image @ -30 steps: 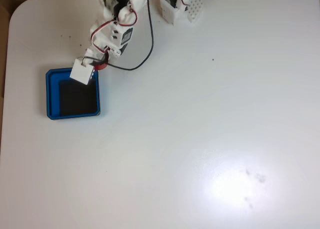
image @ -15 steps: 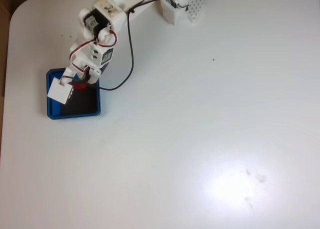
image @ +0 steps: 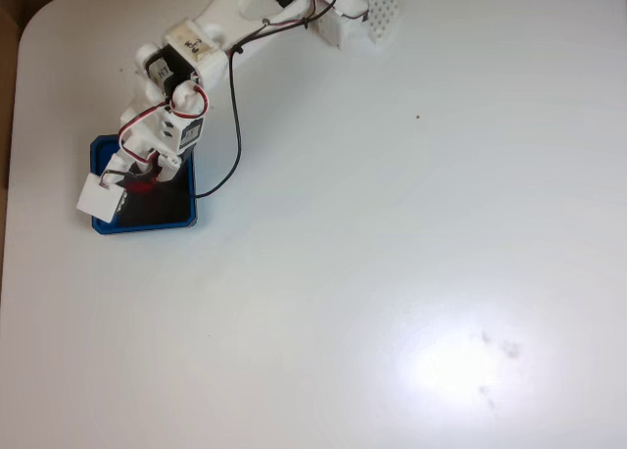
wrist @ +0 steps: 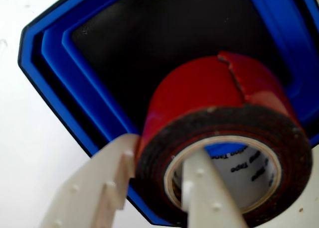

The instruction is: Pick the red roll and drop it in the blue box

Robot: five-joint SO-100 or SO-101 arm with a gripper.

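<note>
Since the earlier frames the arm has swung farther toward the desk's left edge, carrying the red roll from beside the blue box's top rim to a spot over its black bottom.

The desk is plain white with a rounded corner at the fixed view's top left; brown floor or cardboard shows past that corner and along the left edge. A bright glare patch lies toward the lower right, with a few faint specks. The arm's white base stands at the top edge.

The blue box sits near the desk's left edge, flat, its sides roughly square to the desk's edges. In the wrist view its blue rim crosses the picture at a slant.

The gripper holds the roll: one finger passes through the pale hollow centre, the other presses the red outer side. The roll's axis points toward the wrist camera, its dark face showing, above the box's inner bottom.
</note>
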